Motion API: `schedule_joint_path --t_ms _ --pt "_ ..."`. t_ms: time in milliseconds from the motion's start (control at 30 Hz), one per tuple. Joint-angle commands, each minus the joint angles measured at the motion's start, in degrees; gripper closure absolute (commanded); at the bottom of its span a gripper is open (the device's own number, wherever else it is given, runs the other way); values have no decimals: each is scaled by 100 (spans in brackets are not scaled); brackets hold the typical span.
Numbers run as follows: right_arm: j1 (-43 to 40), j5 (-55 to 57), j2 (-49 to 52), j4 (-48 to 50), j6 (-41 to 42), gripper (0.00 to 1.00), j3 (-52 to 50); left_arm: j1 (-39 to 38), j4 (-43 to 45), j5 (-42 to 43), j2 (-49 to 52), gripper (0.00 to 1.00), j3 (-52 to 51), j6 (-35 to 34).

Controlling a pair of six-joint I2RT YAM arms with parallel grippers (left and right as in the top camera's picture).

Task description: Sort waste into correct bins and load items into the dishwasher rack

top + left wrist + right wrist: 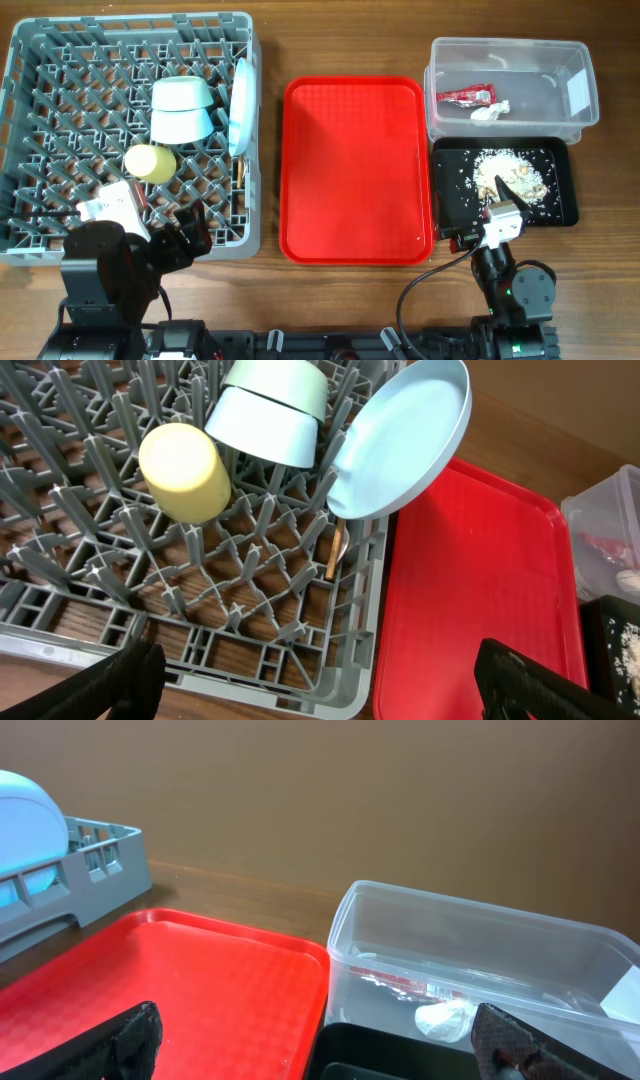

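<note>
Overhead, the grey dishwasher rack (60,30) filled the far-left corner of the surface, and its load looked settled. The pale-blue plate (240,105) stood on edge along the rack's right wall, held up by pegs, probably so it takes one slot and drains. Two mint-green bowls (183,95) lay tipped and nested beside it, with the yellow cup (150,162) on its side just nearer. A thin wooden chopstick (333,560) had slipped down through the grid under the plate. I could not pick out the fork. The red serving tray (350,170) lay bare at the middle. At the far-right corner the clear tub (510,50) held the red snack wrapper (465,97) and the white scrap (488,112). The rice-like leftovers (510,170) sat apart in the black tray (455,200) just in front, which suggests dry rubbish and food were being kept separate. The tub's white label (577,92) and the wrapper's print were too small to read. The left tool (320,655) hung over the rack's near-right corner with fingers spread wide and nothing between them. The right tool (315,1020) was likewise spread and empty at the black tray's near edge. By my reading the sorting was all but done.
</note>
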Motion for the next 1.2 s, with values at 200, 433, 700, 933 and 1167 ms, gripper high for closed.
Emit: schedule_joint_path --t_ms 200,433,700,933,1167 --pt "-28 -116 -70 33 -85 0 -7 -15 11 -37 -42 0 -24 13" --pt "-28 -114 -68 33 -87 0 -7 -15 11 -37 -42 0 -24 13" --pt "-28 -114 -68 33 -90 0 -7 -15 11 -37 -42 0 -24 13" --pt "-28 -114 -68 33 -87 0 -7 -15 -39 -39 -83 0 -24 17" --pt "-28 -116 -68 33 -87 0 -7 66 468 -59 -767 0 -782 72"
